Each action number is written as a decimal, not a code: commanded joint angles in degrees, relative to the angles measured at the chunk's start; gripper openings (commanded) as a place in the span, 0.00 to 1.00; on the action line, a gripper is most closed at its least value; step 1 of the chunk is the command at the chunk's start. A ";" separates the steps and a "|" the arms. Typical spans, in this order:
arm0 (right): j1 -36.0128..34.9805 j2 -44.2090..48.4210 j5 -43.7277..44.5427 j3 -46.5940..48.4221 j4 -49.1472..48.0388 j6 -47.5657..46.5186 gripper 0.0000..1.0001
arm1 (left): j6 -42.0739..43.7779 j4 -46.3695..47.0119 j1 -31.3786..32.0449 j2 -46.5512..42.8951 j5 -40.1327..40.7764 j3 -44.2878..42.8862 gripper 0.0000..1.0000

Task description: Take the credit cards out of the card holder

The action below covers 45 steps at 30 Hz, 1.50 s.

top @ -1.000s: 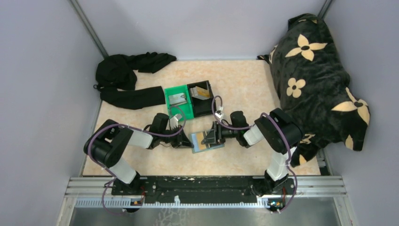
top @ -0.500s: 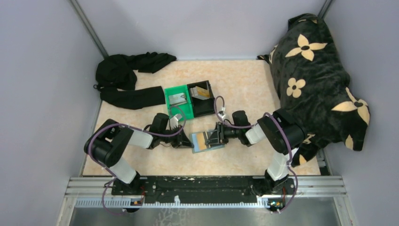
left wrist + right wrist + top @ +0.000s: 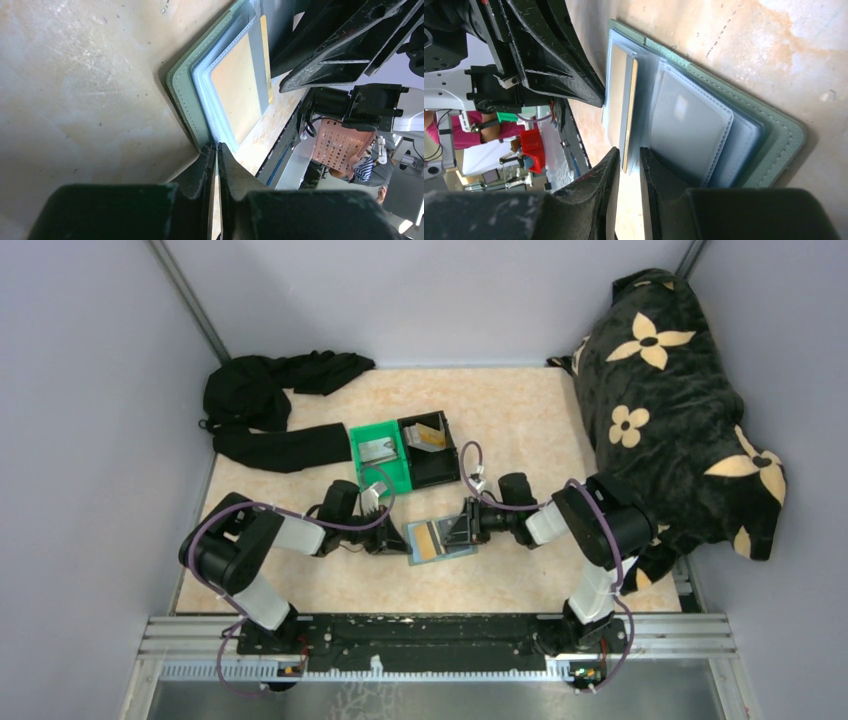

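The card holder [image 3: 446,552] lies open on the table between both arms, clear sleeves up. A tan credit card [image 3: 425,538] sits on its left panel. My left gripper [image 3: 398,538] is shut on the holder's left edge; in the left wrist view the left gripper [image 3: 216,146] pinches the green-grey rim [image 3: 185,95] beside the card [image 3: 240,85]. My right gripper [image 3: 456,530] reaches in from the right. In the right wrist view the right gripper [image 3: 629,150] stands narrow around the credit card's [image 3: 616,100] near end, with a slim gap still showing.
A green bin [image 3: 396,476] holding a pale grey card [image 3: 377,448] and a black bin [image 3: 440,468] holding a tan card [image 3: 431,435] stand just behind the arms. Black cloth [image 3: 270,410] lies at the back left. A flowered blanket [image 3: 670,400] fills the right side.
The right jaws have narrowed around the tan card's end, and the right gripper has drawn back a little to the right. The left gripper keeps its hold unmoved.
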<state>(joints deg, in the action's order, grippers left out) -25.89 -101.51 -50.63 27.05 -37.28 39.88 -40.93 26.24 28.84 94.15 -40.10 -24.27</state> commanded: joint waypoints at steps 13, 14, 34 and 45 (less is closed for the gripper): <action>0.41 -0.20 -0.04 0.23 -2.37 -0.71 0.36 | 1.97 -2.31 0.25 3.46 3.83 0.34 0.12; 0.22 -0.34 -0.15 0.35 -2.59 -0.54 0.36 | 1.99 -2.33 0.25 3.45 3.80 0.34 0.12; -5.23 -3.67 -0.30 2.92 -11.94 6.95 0.37 | 1.95 -2.10 0.31 2.60 3.97 1.41 0.12; -6.37 -4.81 -0.34 5.76 -12.44 8.08 0.37 | 2.08 -2.24 0.29 2.35 3.88 1.43 0.12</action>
<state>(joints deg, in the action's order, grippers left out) -30.59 -104.88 -50.59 29.95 -47.20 48.64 -40.93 27.22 28.51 94.98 -41.15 -24.27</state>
